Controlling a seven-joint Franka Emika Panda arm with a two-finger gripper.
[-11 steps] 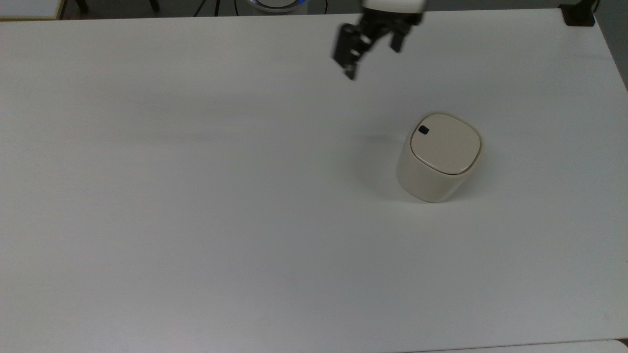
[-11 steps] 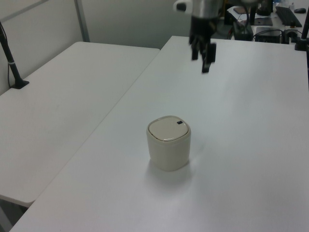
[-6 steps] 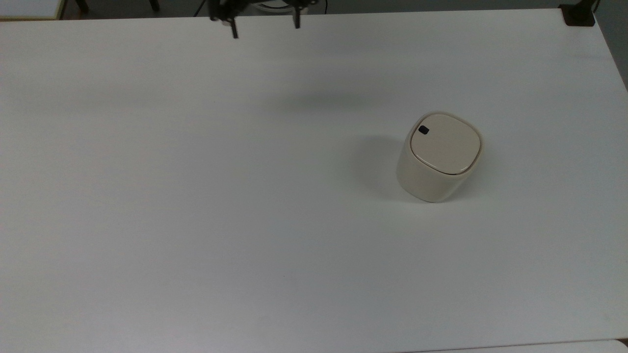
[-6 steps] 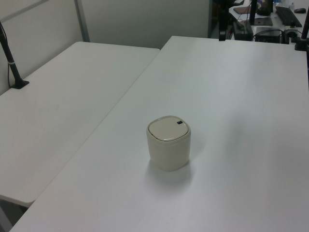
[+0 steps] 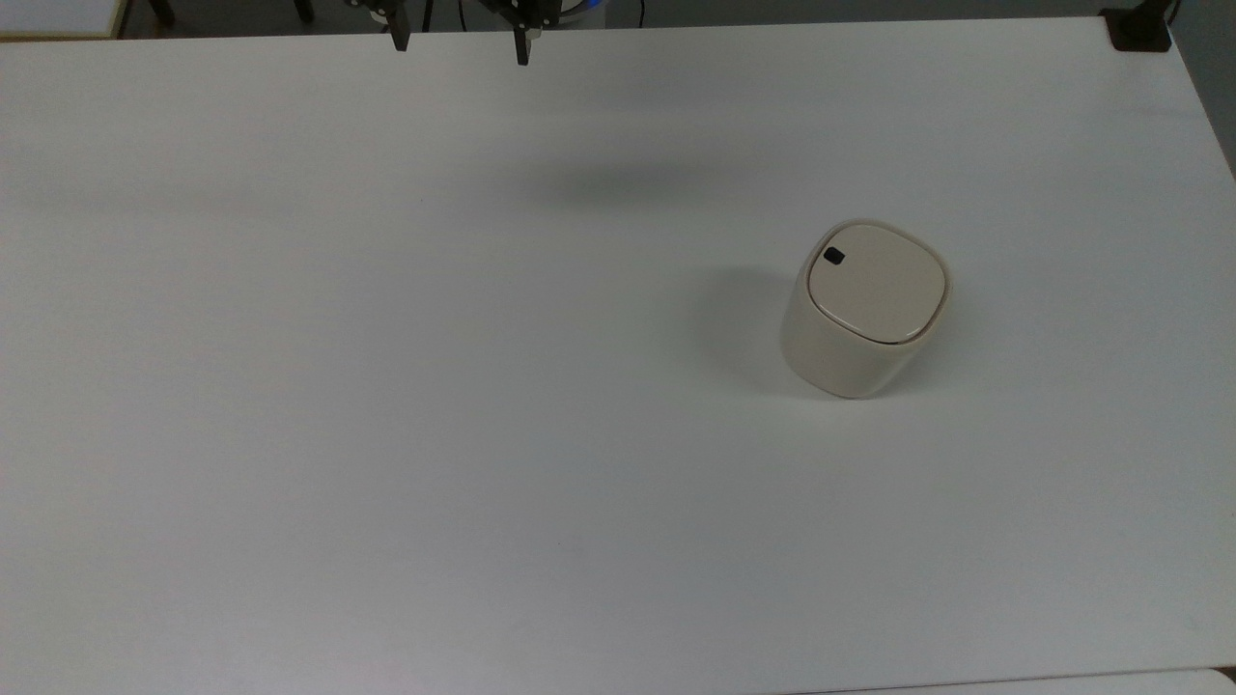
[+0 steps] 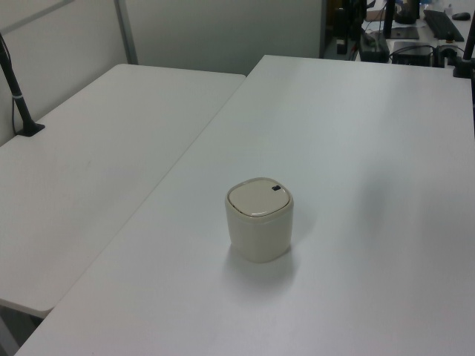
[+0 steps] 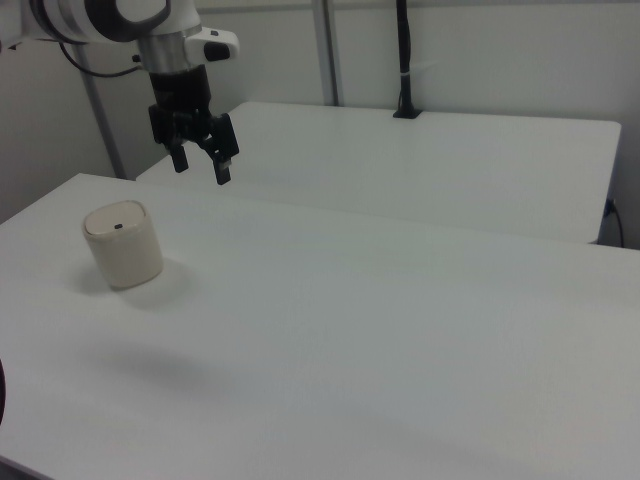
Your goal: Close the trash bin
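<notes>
Gripper [image 5: 460, 43] position, top view: at the far table edge, left of centre, fingers spread wide and holding nothing. To its right and nearer the camera stands the trash bin [image 5: 864, 309], upright on the white table [image 5: 386, 386], well apart from the tool. Lid [image 5: 877, 281] lies flat on the rim, black button [image 5: 833, 256] at the corner facing the gripper. Judgement: bin appears closed; any further press would require travel rightward and down onto the lid.
</notes>
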